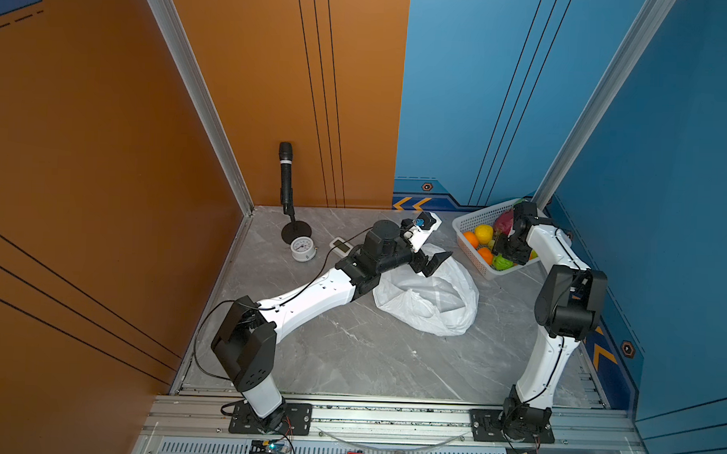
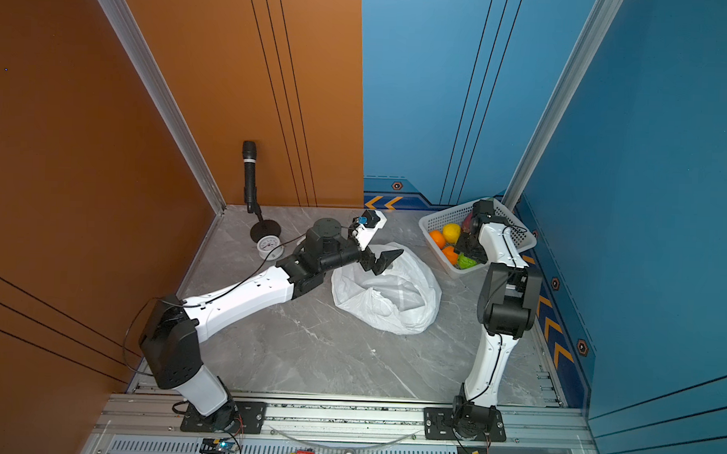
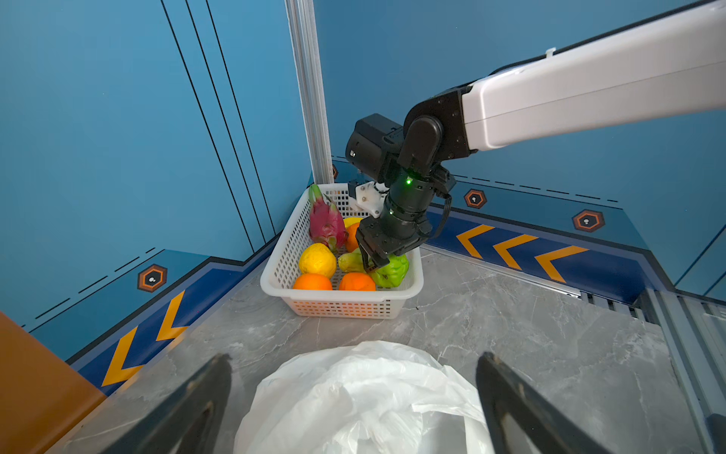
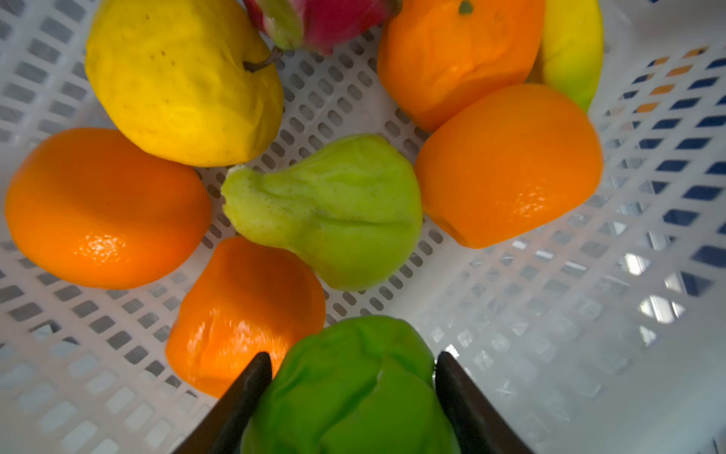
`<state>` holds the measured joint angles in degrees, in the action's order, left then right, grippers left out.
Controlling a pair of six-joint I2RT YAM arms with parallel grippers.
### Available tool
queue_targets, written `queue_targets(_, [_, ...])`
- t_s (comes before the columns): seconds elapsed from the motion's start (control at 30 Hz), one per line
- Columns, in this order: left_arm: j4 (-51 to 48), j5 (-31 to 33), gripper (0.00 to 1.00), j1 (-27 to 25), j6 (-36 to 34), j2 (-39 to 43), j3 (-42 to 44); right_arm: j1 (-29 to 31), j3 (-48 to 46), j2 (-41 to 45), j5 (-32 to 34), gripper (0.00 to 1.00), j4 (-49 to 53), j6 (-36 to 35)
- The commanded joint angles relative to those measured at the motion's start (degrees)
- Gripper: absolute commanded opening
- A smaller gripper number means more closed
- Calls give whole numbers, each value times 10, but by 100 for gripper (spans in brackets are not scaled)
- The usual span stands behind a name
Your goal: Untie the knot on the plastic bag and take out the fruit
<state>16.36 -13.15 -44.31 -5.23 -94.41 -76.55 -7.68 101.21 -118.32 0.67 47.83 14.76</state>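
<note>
Green pepper point(image 4: 353, 397) gripped in right tool point(image 4: 352, 355), beside basket point(image 4: 589, 314) wall.

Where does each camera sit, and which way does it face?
Both top views: high over the front edge, facing down at the table; both arms show, left tool above the plastic bag, right tool in the basket.
Left wrist: on the left arm, facing across the bag to the basket; its open fingers and the right arm show.
Right wrist: over the basket, facing the fruit; its fingers flank the green pepper.
Shared: all show the basket and fruit.
</note>
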Motion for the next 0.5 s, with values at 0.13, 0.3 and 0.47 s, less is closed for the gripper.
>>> queue_targets(0.13, [-16,34,98,-6,-20,45,17,7,36,46,40,79,47,-24])
queue_targets(0.3, [-17,60,98,-2,-20,68,27,7,34,107,42,85,52,-18])
queue_targets(0.47, [-20,135,98,8,-9,106,52,7,-40,204,46,87,3,-16])
